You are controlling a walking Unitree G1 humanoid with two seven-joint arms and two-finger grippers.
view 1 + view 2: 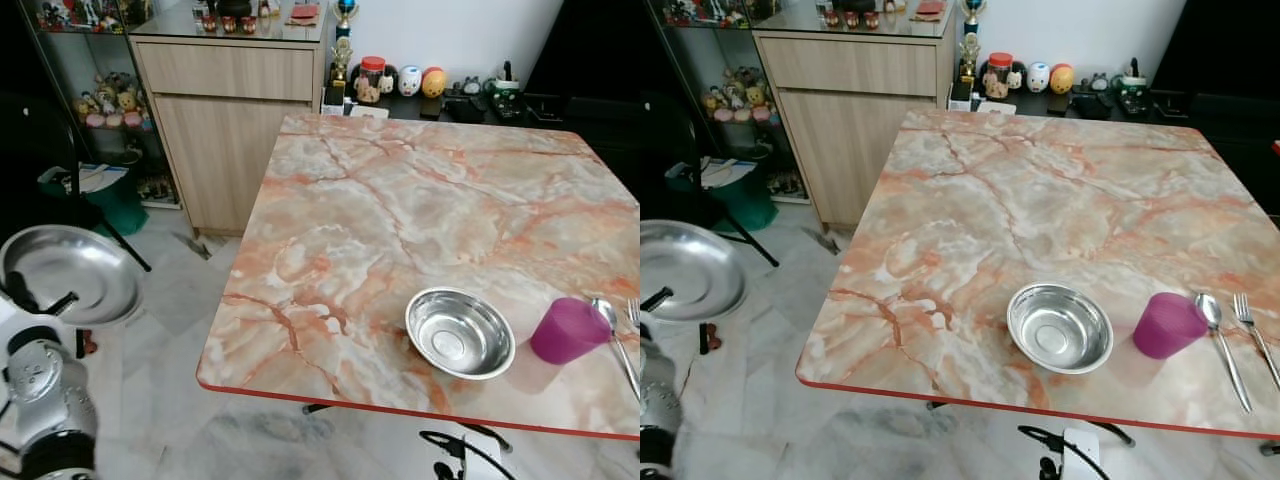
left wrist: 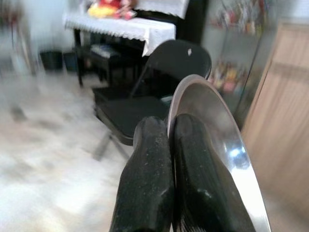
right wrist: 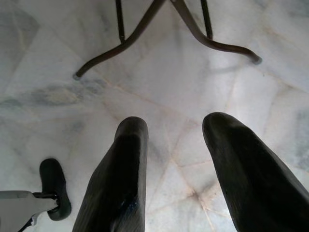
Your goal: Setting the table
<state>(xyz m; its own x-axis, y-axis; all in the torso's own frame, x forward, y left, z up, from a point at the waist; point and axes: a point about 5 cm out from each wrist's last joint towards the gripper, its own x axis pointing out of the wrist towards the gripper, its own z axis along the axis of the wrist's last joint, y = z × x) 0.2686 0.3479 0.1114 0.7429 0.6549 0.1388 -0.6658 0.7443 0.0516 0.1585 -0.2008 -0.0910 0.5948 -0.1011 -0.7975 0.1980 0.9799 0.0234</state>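
Note:
A marble table (image 1: pixel 400 200) with a red edge carries a steel bowl (image 1: pixel 459 332) near its front edge. To the bowl's right stand a purple cup (image 1: pixel 568 329), a spoon (image 1: pixel 610 330) and a fork (image 1: pixel 633 312). My left gripper (image 1: pixel 40 298) is off the table's left side, above the floor, shut on the rim of a steel plate (image 1: pixel 70 272). In the left wrist view the fingers (image 2: pixel 149 164) pinch the plate's (image 2: pixel 217 140) edge. My right gripper (image 3: pixel 176 145) hangs open over the tiled floor, near the table's legs (image 3: pixel 145 29).
A wooden cabinet (image 1: pixel 230 120) stands by the table's far left corner, beside a glass shelf of toys (image 1: pixel 100 100) and a green bin (image 1: pixel 110 200). Jars and figures (image 1: pixel 400 80) line a low black unit behind the table. A black chair (image 2: pixel 164 72) stands beyond the plate.

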